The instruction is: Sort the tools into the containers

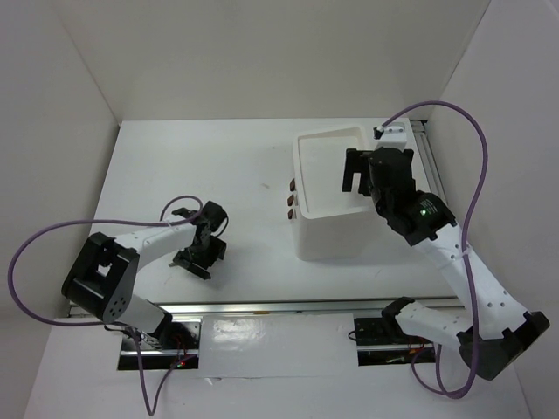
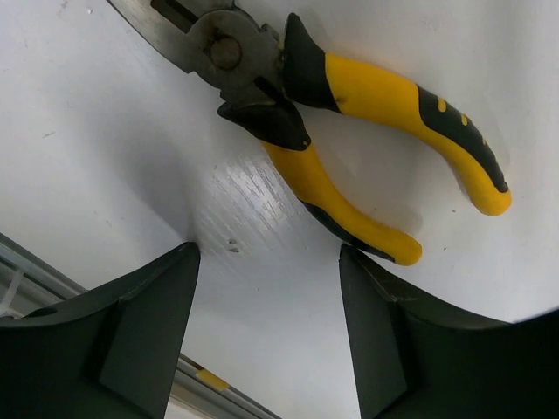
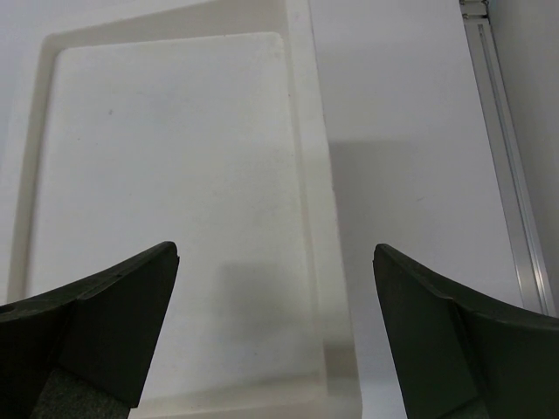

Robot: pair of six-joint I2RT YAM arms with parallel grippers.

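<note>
**A:** Where are the pliers (image 2: 349,131)?

**B:** Flat on the table (image 1: 244,148), well left of the box (image 1: 336,236), on the side its drawer handles (image 1: 290,199) face. The left gripper (image 2: 266,262) hangs right over them, jaws apart with nothing between. The pliers lie just past its fingertips (image 2: 166,288).

**A:** How will they handle?

**B:** They're steel, so stiff and likely heavy for their size. The yellow-black sleeves look rubbery and shouldn't slip. The two grips splay apart, though. I'd pinch at the pivot (image 2: 225,52), or on the nearer grip close to it, so the nose doesn't droop.

**A:** And the right gripper (image 3: 275,253)?

**B:** It's above the box, over its tray (image 3: 166,175), jaws wide apart and holding nothing.

**A:** What can't you see?

**B:** From above, the left gripper covers the pliers altogether. In the wrist view their nose tip is cut off at the frame's edge. Whatever sits behind the drawer handles is hidden, and I can't make out any other tools.
</note>
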